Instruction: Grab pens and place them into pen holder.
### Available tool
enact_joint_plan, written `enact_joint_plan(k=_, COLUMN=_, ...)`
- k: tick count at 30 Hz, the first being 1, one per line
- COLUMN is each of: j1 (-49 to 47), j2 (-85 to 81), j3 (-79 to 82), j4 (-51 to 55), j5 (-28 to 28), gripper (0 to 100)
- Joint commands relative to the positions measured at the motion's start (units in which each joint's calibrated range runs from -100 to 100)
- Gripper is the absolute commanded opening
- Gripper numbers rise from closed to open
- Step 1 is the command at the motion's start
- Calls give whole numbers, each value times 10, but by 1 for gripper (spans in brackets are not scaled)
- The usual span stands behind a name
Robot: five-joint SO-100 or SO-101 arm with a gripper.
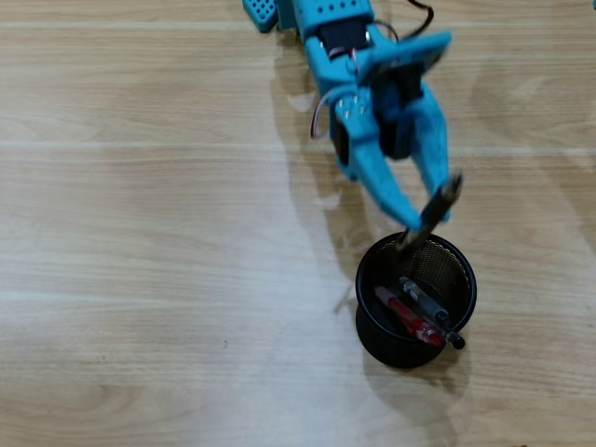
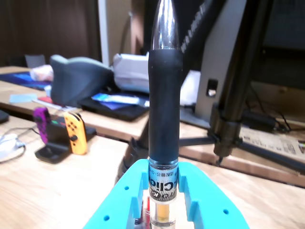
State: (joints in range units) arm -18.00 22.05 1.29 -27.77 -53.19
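My blue gripper hangs just above the far rim of the pen holder, a round black mesh cup on the wooden table. It is shut on a pen with a black grip and clear body, which is tilted, its lower end at the cup's mouth. In the wrist view this pen rises between the two blue jaws of the gripper, clear tip at the top. Inside the cup lie a red pen and a clear pen with a black end.
The arm's blue body enters from the top edge of the overhead view. In the wrist view, a black tripod leg stands behind the table, and a game controller dock sits at the left.
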Motion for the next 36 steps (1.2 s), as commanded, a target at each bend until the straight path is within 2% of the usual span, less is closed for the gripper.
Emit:
enact_joint_plan(k=1, j1=11, j2=26, j3=-60, j4=-11, j5=-3, gripper=2)
enact_joint_plan(k=15, j1=19, j2=50, j3=-66, j4=-11, j5=-18, gripper=3)
enact_joint_plan(k=21, j1=12, j2=48, j3=-65, j4=-11, j5=-17, gripper=13)
enact_joint_plan(k=29, j1=12, j2=36, j3=-64, j4=-11, j5=-15, gripper=13)
enact_joint_plan(k=32, j1=13, j2=4, j3=-49, j4=-1, j5=-13, gripper=5)
enact_joint_plan(k=33, j1=15, j2=-8, j3=-35, j4=5, j5=-7, gripper=2)
enact_joint_plan(k=36, j1=19, j2=-59, j3=22, j4=10, j5=34, gripper=2)
